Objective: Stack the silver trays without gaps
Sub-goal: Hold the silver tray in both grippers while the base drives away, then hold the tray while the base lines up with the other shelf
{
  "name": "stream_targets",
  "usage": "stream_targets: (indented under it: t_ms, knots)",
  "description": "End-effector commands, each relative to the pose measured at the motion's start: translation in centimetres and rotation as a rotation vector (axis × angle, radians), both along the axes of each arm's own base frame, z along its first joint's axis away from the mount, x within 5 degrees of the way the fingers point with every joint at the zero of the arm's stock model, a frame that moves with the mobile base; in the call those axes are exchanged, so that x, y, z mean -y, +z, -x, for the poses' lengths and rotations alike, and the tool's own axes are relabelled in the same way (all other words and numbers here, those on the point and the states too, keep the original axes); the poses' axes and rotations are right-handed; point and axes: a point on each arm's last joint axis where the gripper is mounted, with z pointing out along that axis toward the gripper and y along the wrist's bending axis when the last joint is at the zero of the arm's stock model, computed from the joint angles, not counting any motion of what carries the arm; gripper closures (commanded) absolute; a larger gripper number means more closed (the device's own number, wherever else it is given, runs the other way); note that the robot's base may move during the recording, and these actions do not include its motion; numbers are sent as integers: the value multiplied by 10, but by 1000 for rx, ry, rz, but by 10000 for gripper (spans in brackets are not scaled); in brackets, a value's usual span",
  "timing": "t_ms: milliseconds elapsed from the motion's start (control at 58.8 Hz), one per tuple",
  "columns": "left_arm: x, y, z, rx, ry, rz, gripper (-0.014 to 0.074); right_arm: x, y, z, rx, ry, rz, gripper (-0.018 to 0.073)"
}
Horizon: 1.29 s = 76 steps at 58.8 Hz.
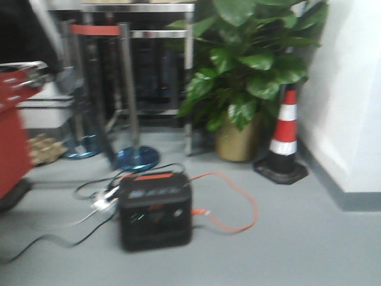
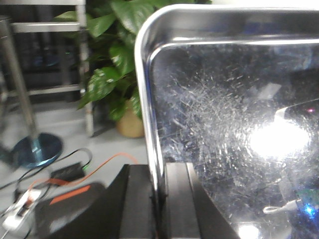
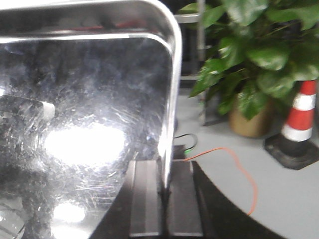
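In the left wrist view a silver tray [image 2: 234,124] fills the right side, its scratched shiny inside facing me. My left gripper [image 2: 159,169] is shut on the tray's left rim, one black finger [image 2: 137,199] on each side of it. In the right wrist view a silver tray [image 3: 84,114], which looks like the same one, fills the left side. My right gripper [image 3: 164,167] is shut on its right rim. The tray is held up above the floor. Neither the tray nor the grippers appear in the front view.
On the grey floor ahead sits a black power station [image 1: 156,210] with an orange cable [image 1: 238,199] and black leads. Behind it are a potted plant [image 1: 250,71], a traffic cone [image 1: 284,134], steel stanchions [image 1: 128,89] and, at the left, a red cart [image 1: 12,137].
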Motion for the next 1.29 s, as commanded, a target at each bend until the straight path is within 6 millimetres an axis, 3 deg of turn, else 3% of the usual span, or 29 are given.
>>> stream_targets:
  t_ms: [0,1276]
  knots:
    - [10,12,8,59,-61,74,603,-6,10,3,68,24,-44,638]
    - [10,12,8,59,-61,74,603,-6,10,3,72,24,-45,638]
